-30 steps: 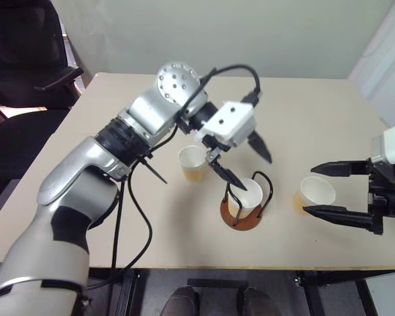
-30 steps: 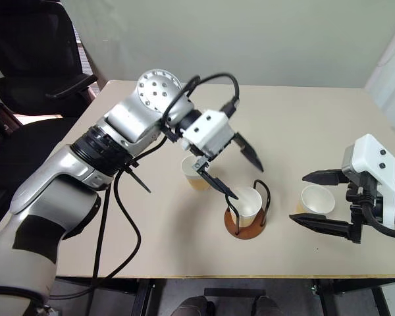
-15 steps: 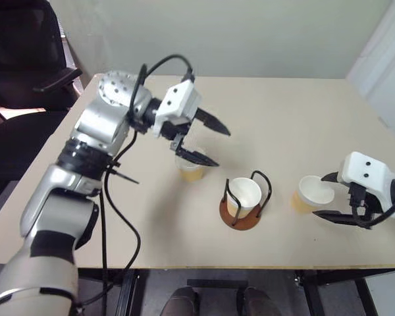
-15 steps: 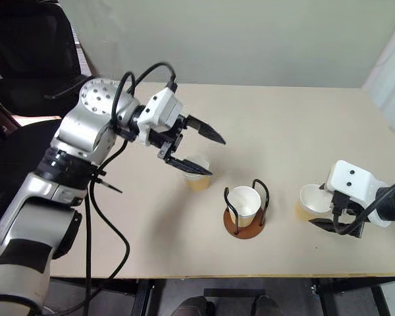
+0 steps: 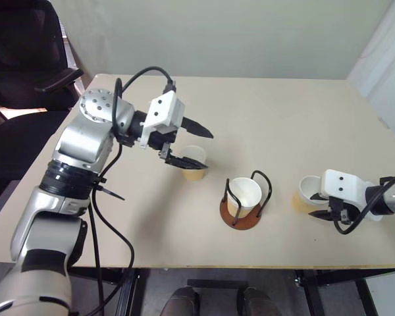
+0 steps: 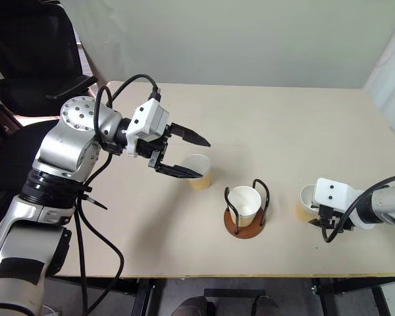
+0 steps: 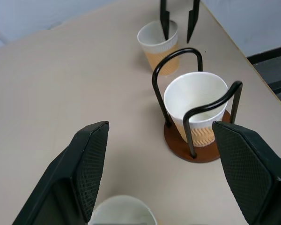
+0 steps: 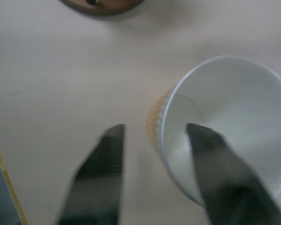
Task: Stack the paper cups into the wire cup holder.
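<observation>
The wire cup holder [image 5: 244, 212] stands near the front middle of the beige worktop [image 5: 303, 118], and one paper cup [image 5: 244, 195] sits upright inside its black loops. A second paper cup [image 5: 194, 162] stands just to the holder's left and a little further back. The left claw [image 5: 191, 145] hangs over this cup, its two black fingers spread wide, one above the far side of the rim and one at the near side, grasping nothing. The third paper cup [image 5: 309, 191] stands well to the holder's right, near the front edge. The right claw [image 8: 154, 173] has one finger [image 8: 210, 159] inside the cup and the other [image 8: 100, 168] outside, straddling the wall, with a gap beside the outer finger; whether it grips I cannot tell
</observation>
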Controlling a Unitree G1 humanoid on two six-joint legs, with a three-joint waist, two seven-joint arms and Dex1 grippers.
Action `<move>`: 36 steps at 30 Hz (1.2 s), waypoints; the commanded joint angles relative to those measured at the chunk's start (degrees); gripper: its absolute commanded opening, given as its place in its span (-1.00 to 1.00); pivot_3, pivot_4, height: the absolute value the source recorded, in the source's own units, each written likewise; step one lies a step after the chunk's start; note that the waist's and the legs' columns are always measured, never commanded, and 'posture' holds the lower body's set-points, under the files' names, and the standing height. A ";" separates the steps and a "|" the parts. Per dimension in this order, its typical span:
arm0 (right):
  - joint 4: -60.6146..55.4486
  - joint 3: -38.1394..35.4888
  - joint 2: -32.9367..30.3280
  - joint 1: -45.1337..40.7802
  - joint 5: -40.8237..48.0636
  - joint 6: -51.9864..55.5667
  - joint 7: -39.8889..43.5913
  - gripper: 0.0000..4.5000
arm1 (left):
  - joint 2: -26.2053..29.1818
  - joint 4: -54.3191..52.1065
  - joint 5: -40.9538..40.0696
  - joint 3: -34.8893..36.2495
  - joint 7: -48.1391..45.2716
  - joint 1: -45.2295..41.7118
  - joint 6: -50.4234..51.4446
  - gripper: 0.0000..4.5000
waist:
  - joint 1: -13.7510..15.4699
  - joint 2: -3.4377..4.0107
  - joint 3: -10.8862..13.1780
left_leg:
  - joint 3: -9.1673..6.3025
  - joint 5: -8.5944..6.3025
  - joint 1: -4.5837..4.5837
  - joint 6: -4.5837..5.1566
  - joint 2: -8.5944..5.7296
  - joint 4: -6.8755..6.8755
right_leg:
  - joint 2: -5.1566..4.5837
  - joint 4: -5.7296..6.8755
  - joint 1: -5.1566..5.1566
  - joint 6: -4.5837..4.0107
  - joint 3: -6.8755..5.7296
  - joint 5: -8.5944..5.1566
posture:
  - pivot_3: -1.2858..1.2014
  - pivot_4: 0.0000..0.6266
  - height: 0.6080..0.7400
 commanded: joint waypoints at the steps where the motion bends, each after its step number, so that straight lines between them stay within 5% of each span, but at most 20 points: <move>1: -0.07 -0.44 -0.11 -0.73 -1.84 -0.98 0.90 -0.80 | 0.48 -2.49 0.21 2.84 0.85 -0.08 0.97 0.69 | 0.00 0.00 0.00 | 0.00 0.00 0.01 0.01 0.00 0.00 | 0.00 -0.01 0.02 0.00 0.00 0.00 | 0.03 -0.52 1.00; 3: -0.06 -1.12 -0.11 -0.33 -2.07 -0.96 1.34 -0.97 | 0.52 -2.58 0.50 3.21 0.98 0.13 1.14 0.69 | 0.00 0.00 0.00 | 0.00 -0.01 0.01 0.01 0.00 -0.01 | 0.00 -0.02 0.02 0.00 0.00 0.00 | 0.03 -0.52 1.00; 9: -0.74 -8.44 -2.72 -1.63 1.09 0.51 5.98 -0.97 | 2.18 -2.00 1.50 4.16 0.30 1.09 1.38 0.69 | -0.05 0.00 0.00 | 0.02 -0.01 0.01 0.01 0.00 -0.03 | 0.00 -0.01 0.01 -0.01 0.01 0.00 | 0.03 -0.52 1.00; 13: -2.41 -11.76 -6.43 -13.78 9.57 4.45 11.73 -0.97 | 5.20 -4.05 1.10 4.26 -2.84 3.97 1.58 0.69 | -0.46 0.07 0.00 | 0.05 -0.01 0.02 0.01 0.00 -0.06 | 0.00 0.00 -0.03 -0.05 0.03 -0.03 | 0.03 -0.52 1.00; 18: -3.81 -2.76 -6.82 -35.00 14.29 7.23 18.85 -0.97 | 5.93 -3.16 1.72 4.52 -4.14 3.88 0.97 0.69 | -0.75 -0.05 -0.02 | -0.05 0.02 0.00 -0.06 0.05 -0.15 | 0.08 -0.01 -0.09 -0.22 -0.01 -0.12 | 0.03 -0.52 1.00; 23: -2.89 10.32 1.36 -52.54 9.29 7.51 25.50 -0.97 | 5.82 -0.79 3.39 4.96 -3.33 2.48 0.09 0.69 | -1.06 -0.09 -0.02 | -0.06 0.01 -0.01 0.00 -0.02 -0.07 | 0.06 0.02 -0.13 -0.27 -0.04 -0.11 | 0.03 -0.52 1.00; 36: -3.74 20.42 12.76 -54.89 0.93 4.42 27.30 -0.97 | 5.68 -1.45 4.52 5.22 -3.35 2.87 -0.18 0.69 | -1.11 -0.08 -0.01 | -0.17 0.03 -0.09 -0.04 0.01 -0.16 | 0.03 0.03 -0.24 -0.41 -0.11 -0.19 | 0.03 -0.52 1.00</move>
